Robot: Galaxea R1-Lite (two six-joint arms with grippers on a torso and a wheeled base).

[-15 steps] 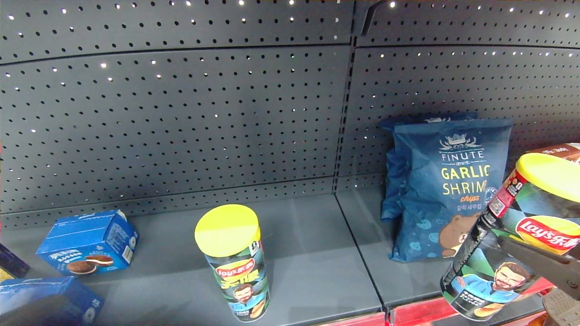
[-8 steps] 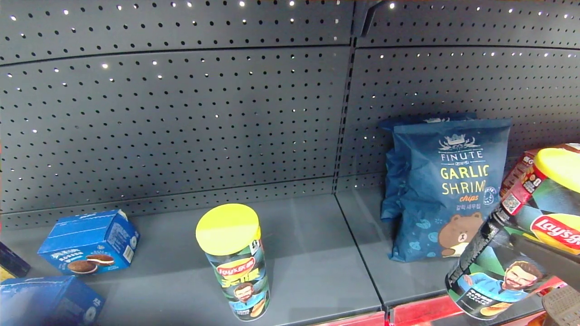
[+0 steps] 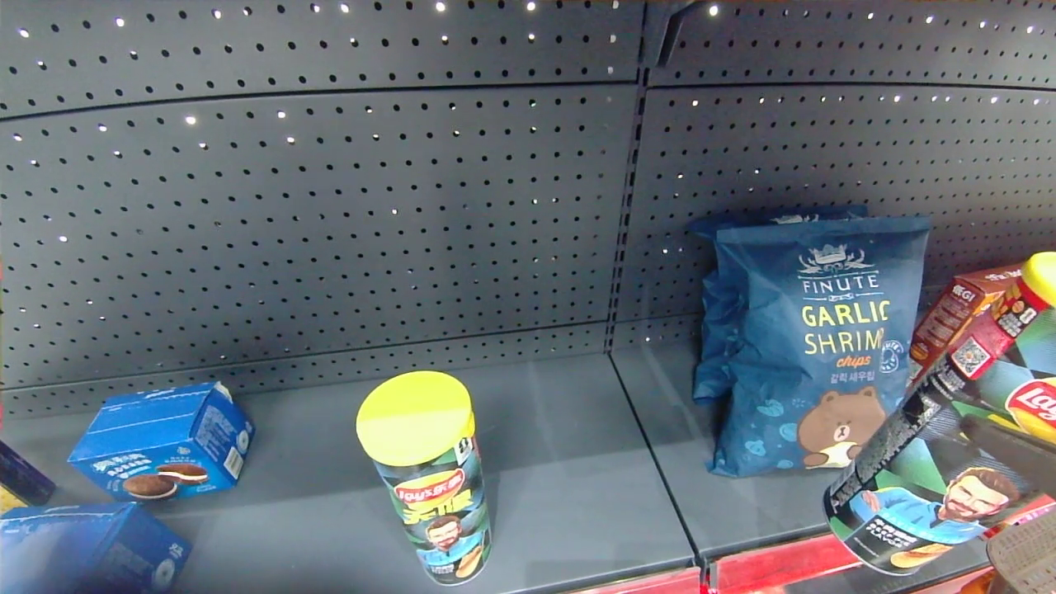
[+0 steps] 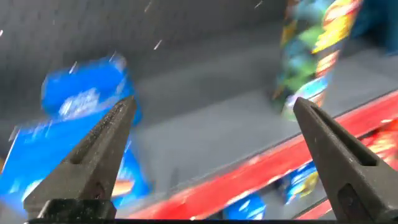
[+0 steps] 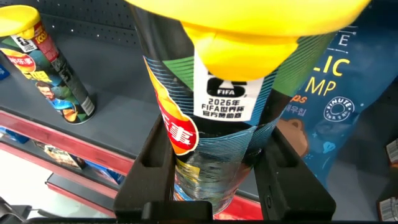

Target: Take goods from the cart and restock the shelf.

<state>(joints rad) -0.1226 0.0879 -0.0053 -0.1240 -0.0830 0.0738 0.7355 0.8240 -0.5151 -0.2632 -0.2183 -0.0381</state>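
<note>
The right pincer (image 5: 211,158) is clenched around a yellow-lidded chips can (image 3: 924,487), held tilted at the front right edge of the shelf (image 3: 577,487), just in front of a blue chips bag (image 3: 813,346). A second can (image 3: 429,487) stands upright near the middle of the front edge. The left pincer (image 4: 211,134) is released, fingers spread, facing a blue cookie box (image 4: 81,99).

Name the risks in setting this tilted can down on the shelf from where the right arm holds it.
1. The held can hangs tilted in the right gripper, with its base near the shelf's red front edge. Released like that, it might tip off the front.
2. Its lid end is close to the red box and the blue chip bag. Pushing it further in could knock them over.
</note>
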